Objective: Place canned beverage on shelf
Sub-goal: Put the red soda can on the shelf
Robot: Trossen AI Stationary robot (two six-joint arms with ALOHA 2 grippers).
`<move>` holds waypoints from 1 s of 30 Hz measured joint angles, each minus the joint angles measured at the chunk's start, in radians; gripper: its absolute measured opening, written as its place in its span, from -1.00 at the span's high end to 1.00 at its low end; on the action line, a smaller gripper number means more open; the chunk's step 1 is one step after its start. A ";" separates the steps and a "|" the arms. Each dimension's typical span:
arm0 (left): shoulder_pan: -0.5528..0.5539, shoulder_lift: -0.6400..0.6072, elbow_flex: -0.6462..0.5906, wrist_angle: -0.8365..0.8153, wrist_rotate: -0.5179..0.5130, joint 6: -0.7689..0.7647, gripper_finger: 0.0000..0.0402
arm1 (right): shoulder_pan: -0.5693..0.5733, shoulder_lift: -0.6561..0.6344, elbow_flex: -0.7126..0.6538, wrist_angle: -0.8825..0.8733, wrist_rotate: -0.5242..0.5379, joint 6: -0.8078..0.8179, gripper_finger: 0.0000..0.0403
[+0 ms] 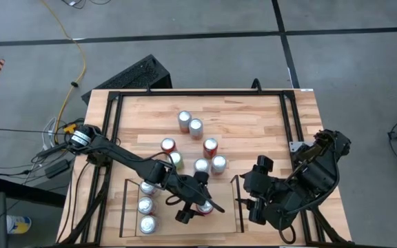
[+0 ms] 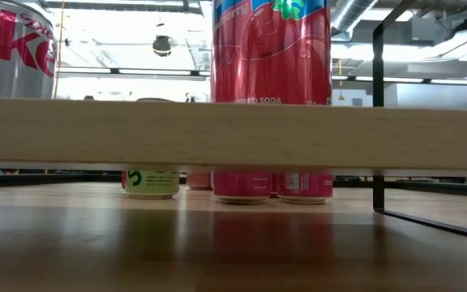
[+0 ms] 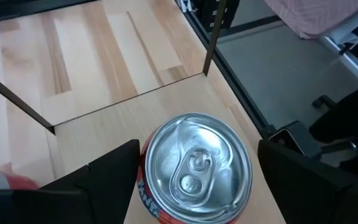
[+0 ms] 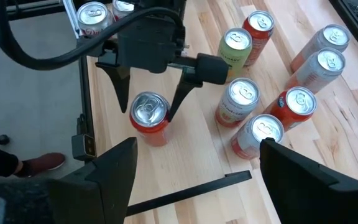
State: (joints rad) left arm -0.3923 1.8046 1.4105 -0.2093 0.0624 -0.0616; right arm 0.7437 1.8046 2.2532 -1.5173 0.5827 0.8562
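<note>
Standing upright on the shelf (image 1: 131,184) floor, the red can (image 3: 194,171) sits between the spread fingers of the left gripper (image 1: 193,209); the jaws are released, flanking it without a visible squeeze. The high view shows this can between the fingers, while the left wrist view shows its silver lid and pull tab, and the right wrist view (image 4: 149,118) shows its red-orange body with a finger on each side. Three silver-topped cans (image 1: 147,205) line the shelf's left side. Seven loose cans (image 1: 200,146) stand on the table beyond. The right gripper (image 1: 252,204) waits just outside the shelf's right rail, jaws released.
</note>
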 joint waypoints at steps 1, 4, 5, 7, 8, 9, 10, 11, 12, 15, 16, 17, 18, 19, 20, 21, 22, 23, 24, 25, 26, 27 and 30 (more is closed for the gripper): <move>0.000 0.007 0.000 0.002 0.009 -0.005 -0.54 | 0.000 0.000 0.000 0.000 0.000 0.000 -0.54; 0.000 0.014 0.000 -0.003 0.033 -0.021 -0.54 | 0.000 0.000 0.000 0.000 0.000 0.000 -0.54; 0.000 0.014 0.000 -0.003 0.037 -0.022 -0.54 | 0.000 0.000 0.000 0.001 0.000 0.000 -0.54; 0.000 0.014 0.000 -0.004 0.034 -0.022 -0.53 | 0.000 0.000 0.000 0.004 0.000 0.000 -0.54; -0.001 0.014 0.000 -0.004 0.032 -0.022 -0.52 | 0.000 0.000 0.000 0.004 0.000 0.000 -0.54; -0.001 0.014 0.000 -0.005 0.031 -0.028 -0.50 | 0.000 0.000 0.000 0.004 0.000 0.000 -0.54; -0.001 0.014 0.000 -0.007 0.031 -0.036 -0.47 | 0.000 0.000 0.000 0.004 0.000 0.000 -0.54; -0.001 0.014 0.000 -0.008 0.030 -0.046 -0.44 | 0.000 0.000 0.000 0.004 0.000 0.000 -0.54; 0.000 0.014 0.000 -0.010 0.030 -0.057 -0.40 | 0.000 0.000 0.000 0.004 0.000 0.000 -0.54; 0.000 0.013 0.000 -0.013 0.031 -0.077 -0.29 | 0.000 0.000 0.000 0.005 0.000 0.000 -0.54; 0.000 0.013 0.000 -0.013 0.031 -0.092 -0.28 | 0.000 0.000 0.000 0.005 0.000 0.000 -0.54; 0.000 0.013 0.000 -0.014 0.028 -0.113 -0.28 | 0.000 0.000 0.000 0.005 0.000 0.001 -0.54; 0.000 0.011 0.000 -0.018 0.023 -0.135 -0.28 | 0.000 0.000 0.000 0.005 0.000 0.001 -0.54; 0.000 0.006 0.000 -0.027 0.011 -0.157 -0.28 | 0.000 0.000 0.000 0.005 0.000 0.001 -0.54; -0.001 0.002 0.000 -0.039 -0.002 -0.177 -0.28 | 0.000 0.000 0.000 0.005 0.001 0.001 -0.54; -0.004 -0.006 0.000 -0.055 -0.018 -0.197 -0.28 | 0.000 0.000 0.000 0.005 0.001 0.001 -0.54; -0.010 -0.016 0.000 -0.075 -0.041 -0.212 -0.28 | 0.000 0.000 0.000 0.005 0.001 0.000 -0.54; -0.016 -0.025 0.000 -0.095 -0.068 -0.219 -0.28 | 0.000 0.000 0.000 0.005 0.001 0.000 -0.54; -0.024 -0.034 0.000 -0.114 -0.098 -0.223 -0.28 | 0.000 0.000 0.000 0.004 0.001 0.000 -0.54; -0.035 -0.044 -0.001 -0.131 -0.132 -0.229 -0.28 | 0.000 0.000 0.000 0.004 0.002 0.000 -0.54; -0.046 -0.053 -0.001 -0.148 -0.171 -0.236 -0.28 | 0.000 0.000 0.000 0.004 0.002 0.000 -0.54; -0.058 -0.062 -0.002 -0.162 -0.209 -0.245 -0.28 | 0.000 0.000 0.000 0.004 0.002 0.000 -0.54; -0.099 -0.087 -0.002 -0.193 -0.312 -0.304 -0.28 | 0.000 0.000 0.000 0.004 0.002 0.000 -0.54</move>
State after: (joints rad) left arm -0.4917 1.7179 1.4090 -0.4018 -0.2496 -0.3656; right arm 0.7437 1.8046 2.2532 -1.5131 0.5845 0.8565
